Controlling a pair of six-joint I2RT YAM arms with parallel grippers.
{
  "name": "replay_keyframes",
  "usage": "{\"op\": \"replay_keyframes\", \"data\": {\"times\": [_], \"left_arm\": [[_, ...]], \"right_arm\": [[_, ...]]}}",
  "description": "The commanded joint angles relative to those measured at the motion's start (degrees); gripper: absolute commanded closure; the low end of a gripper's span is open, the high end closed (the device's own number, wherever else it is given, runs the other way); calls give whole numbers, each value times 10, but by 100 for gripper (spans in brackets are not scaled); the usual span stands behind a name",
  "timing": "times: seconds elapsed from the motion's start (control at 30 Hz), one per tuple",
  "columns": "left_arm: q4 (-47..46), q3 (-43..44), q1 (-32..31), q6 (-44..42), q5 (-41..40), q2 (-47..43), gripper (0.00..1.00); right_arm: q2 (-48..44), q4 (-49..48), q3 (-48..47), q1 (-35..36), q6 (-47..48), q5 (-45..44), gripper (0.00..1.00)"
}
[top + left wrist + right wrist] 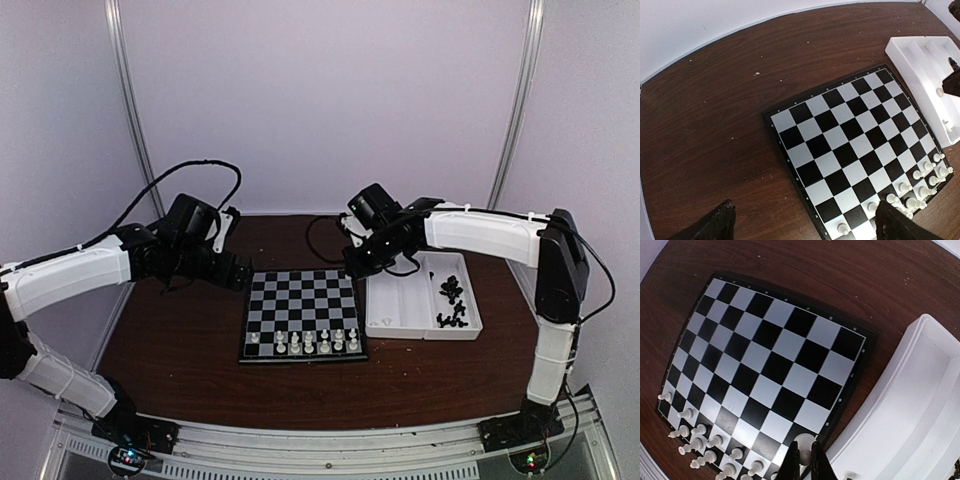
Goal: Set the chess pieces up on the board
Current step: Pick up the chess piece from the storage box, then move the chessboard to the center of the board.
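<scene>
White pieces (309,341), about twelve, stand in two rows at the single board's (300,295) 6 o'clock edge; black pieces (452,300), too heaped to count, lie in one tray (395,300) at 3 o'clock; left gripper (805,207) spread wide, empty; right gripper (804,455) pinches one white piece (803,439).

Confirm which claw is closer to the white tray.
Right. The right claw is at the far-left corner of the white tray, by the edge of the board. The left claw is off the board's far-left corner, the whole board between it and the tray.

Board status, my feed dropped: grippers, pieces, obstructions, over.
Left gripper open, empty. Right gripper shut on white piece. Board part-filled, white only; black pieces in tray. Nothing blocking.
</scene>
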State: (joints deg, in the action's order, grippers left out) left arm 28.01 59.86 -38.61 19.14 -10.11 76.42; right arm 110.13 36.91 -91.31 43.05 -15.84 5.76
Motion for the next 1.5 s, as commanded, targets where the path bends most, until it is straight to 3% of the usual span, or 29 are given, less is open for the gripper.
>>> {"op": "replay_keyframes", "data": {"times": [0.0,0.83,1.07,1.3,1.47], "left_arm": [[-9,-13,14,23,-12,-19,2],[-27,-81,55,53,-1,-92,2],[-38,-102,80,96,38,-83,2],[-77,-162,127,154,137,-81,11],[-86,-179,132,163,164,-63,19]], "right_arm": [[2,4,-29,23,10,14,93],[119,33,-190,121,40,63,92],[144,40,-217,142,55,73,92],[158,28,-222,152,52,79,92],[170,28,-229,152,47,76,92]]}}
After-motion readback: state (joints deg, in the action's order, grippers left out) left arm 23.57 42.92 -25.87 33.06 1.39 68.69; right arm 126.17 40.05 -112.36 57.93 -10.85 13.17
